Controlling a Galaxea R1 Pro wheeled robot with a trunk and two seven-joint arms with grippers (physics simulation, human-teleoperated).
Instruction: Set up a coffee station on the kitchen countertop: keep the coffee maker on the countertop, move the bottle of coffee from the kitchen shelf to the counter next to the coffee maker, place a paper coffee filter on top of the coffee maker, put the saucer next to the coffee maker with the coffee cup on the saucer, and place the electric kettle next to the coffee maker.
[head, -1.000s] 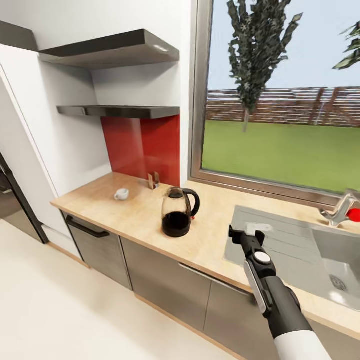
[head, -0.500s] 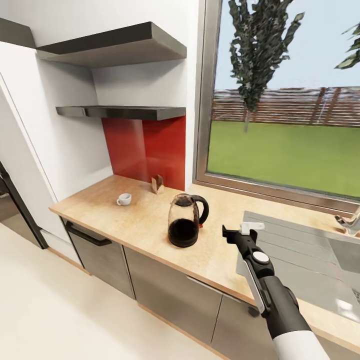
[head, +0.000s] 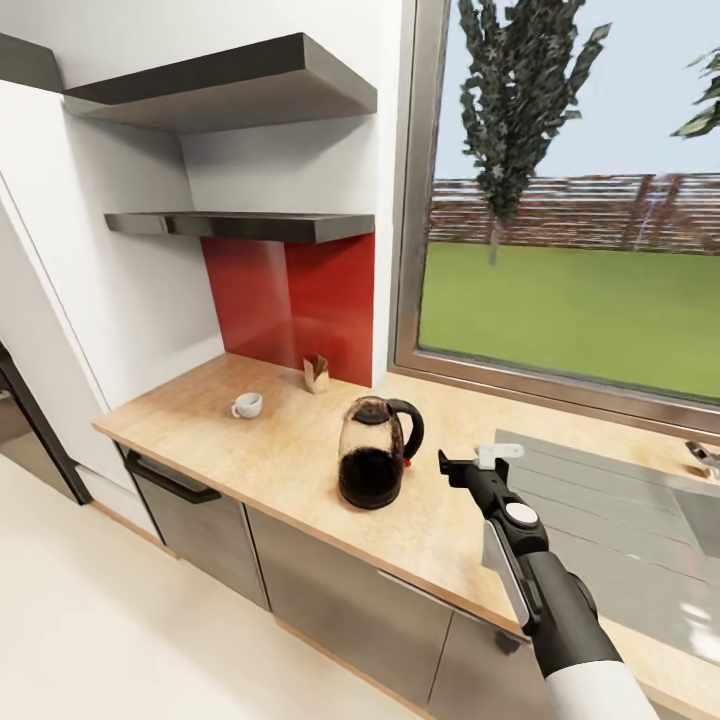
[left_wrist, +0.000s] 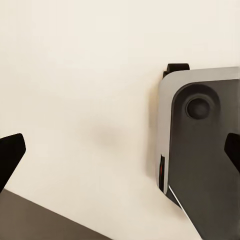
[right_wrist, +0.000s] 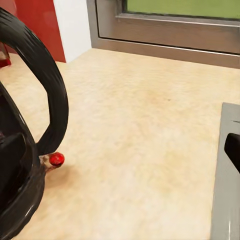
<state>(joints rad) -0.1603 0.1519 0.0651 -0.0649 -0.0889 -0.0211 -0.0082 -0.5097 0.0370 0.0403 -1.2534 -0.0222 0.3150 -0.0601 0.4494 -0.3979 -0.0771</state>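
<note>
I am holding my right gripper (head: 470, 462) over the bench (head: 280, 440), just beside the electric kettle (head: 372, 452), on the side where its black handle (head: 408, 425) is pointing. The gripper's fingers are standing spread apart with nothing between them. In the right wrist view the kettle's handle (right_wrist: 42, 85) is curving close by, with the small red switch (right_wrist: 56, 159) at its foot and bare beige bench (right_wrist: 150, 140) reaching toward the window frame (right_wrist: 170, 30). The kettle is standing upright near the front half of the bench. The coffee cup (head: 246, 405) is sitting well apart from it, farther along toward the white wall, and a small brown box (head: 316, 373) is resting against the red backsplash (head: 290, 290). My left gripper (left_wrist: 120, 155) is hanging open over pale floor (left_wrist: 80, 80), its two dark fingertips (left_wrist: 10, 155) wide apart.
</note>
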